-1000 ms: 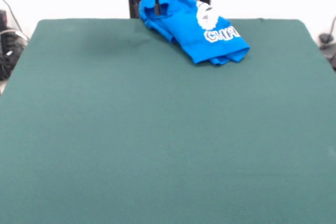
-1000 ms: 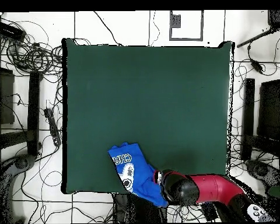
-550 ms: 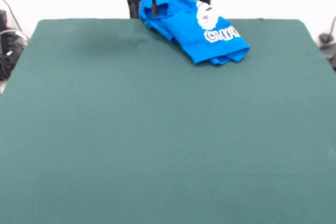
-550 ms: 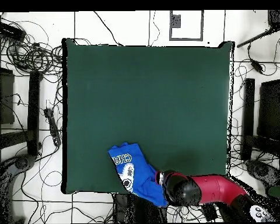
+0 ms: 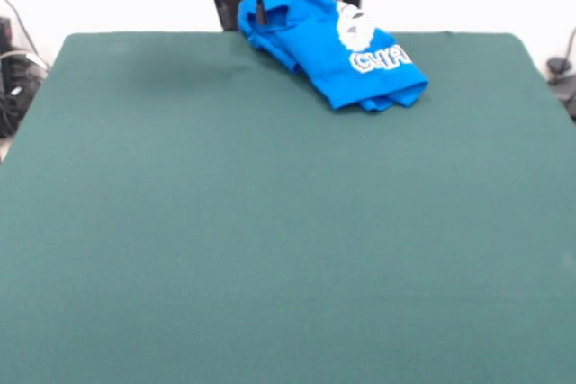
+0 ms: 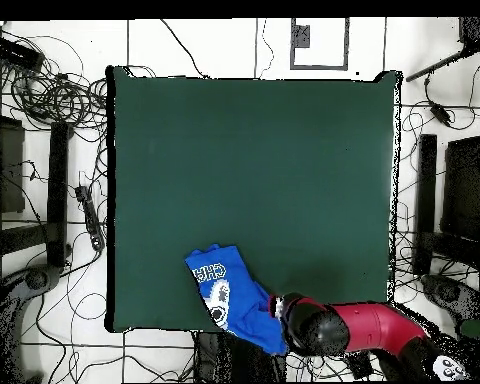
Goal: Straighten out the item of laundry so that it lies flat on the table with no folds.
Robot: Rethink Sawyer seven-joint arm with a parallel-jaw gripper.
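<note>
Most of the table [image 5: 270, 222] before us is bare green cloth. The shirt [image 5: 337, 47] lies bunched at its far edge, part hanging over. Soft and light, it should drag easily; we would take a free hem. The gripper [image 5: 258, 8] is open and does not hold it.

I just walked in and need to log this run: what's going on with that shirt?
A robot arm is working on a blue T-shirt that lies bunched and folded at the edge of the green table, on the robot's side, partly hanging past that edge. The gripper is at the shirt's folded corner, but it is open and not gripping the cloth. The white print shows on top. The shirt is not yet flat, and most of the table is unused.
</note>
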